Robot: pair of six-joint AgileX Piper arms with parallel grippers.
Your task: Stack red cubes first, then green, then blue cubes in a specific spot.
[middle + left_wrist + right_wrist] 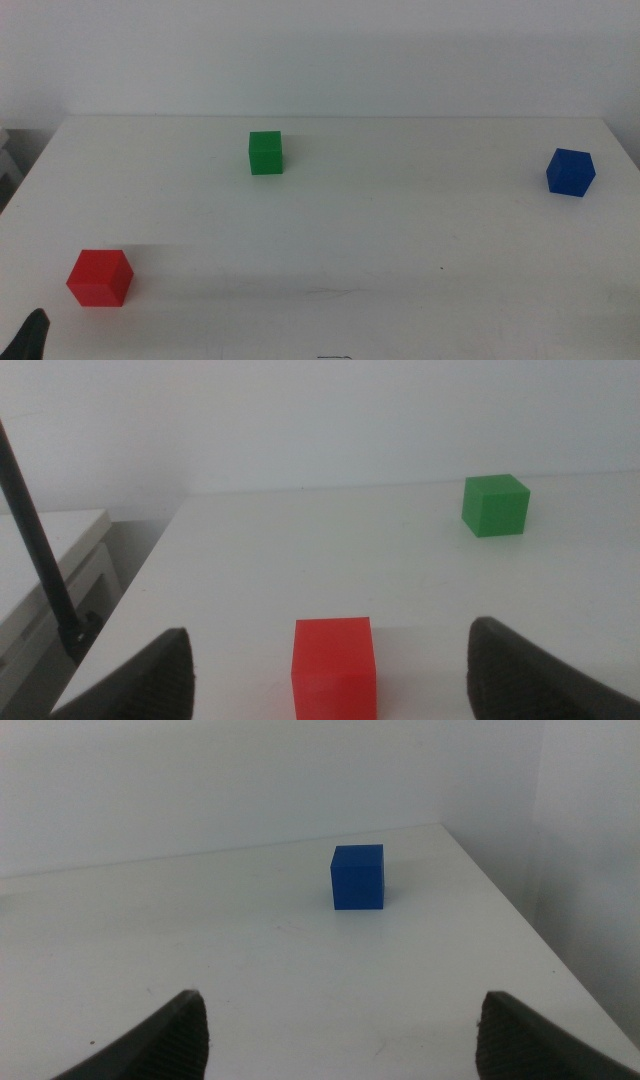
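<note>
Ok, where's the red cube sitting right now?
The red cube sits alone at the near-left corner of the table in the middle view, well apart from the green cube. The left gripper is open, facing it.

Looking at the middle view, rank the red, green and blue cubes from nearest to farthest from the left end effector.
From the left end effector at the bottom-left corner:
1. red cube, just beyond it, front left.
2. green cube, farther back, left of centre.
3. blue cube, far right side.
</note>
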